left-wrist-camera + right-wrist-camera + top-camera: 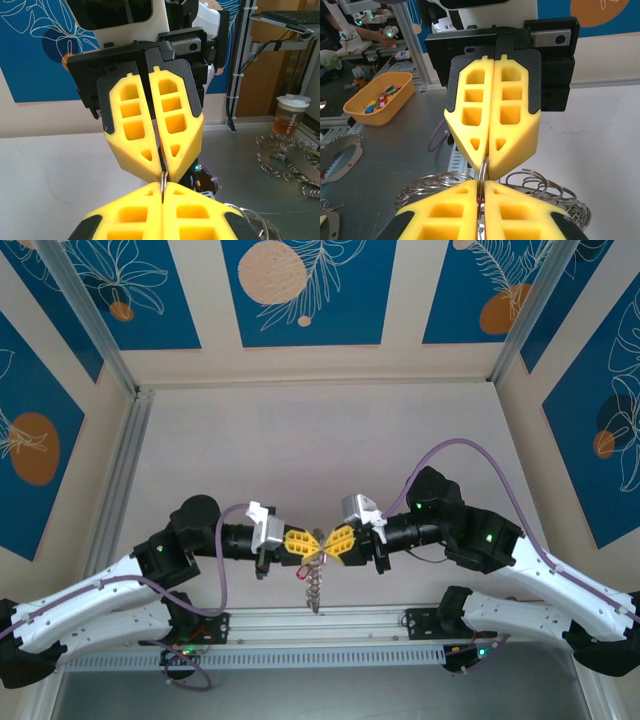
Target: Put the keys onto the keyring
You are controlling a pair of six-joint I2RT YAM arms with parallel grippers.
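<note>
Most of the keyring point(483, 169) is hidden between my yellow fingers point(517, 130), the lower pair is cut off by the bottom edge, and from above the hanging keys point(313, 590) are too small to tell apart.

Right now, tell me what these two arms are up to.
The two arms meet tip to tip above the near part of the table. The left pincer is shut on the thin keyring, holding it up, and the right pincer is slightly open around it. A silvery bunch, the keys, dangles below the pincers. Whether any key is being threaded on at this moment is too small to tell.
</note>
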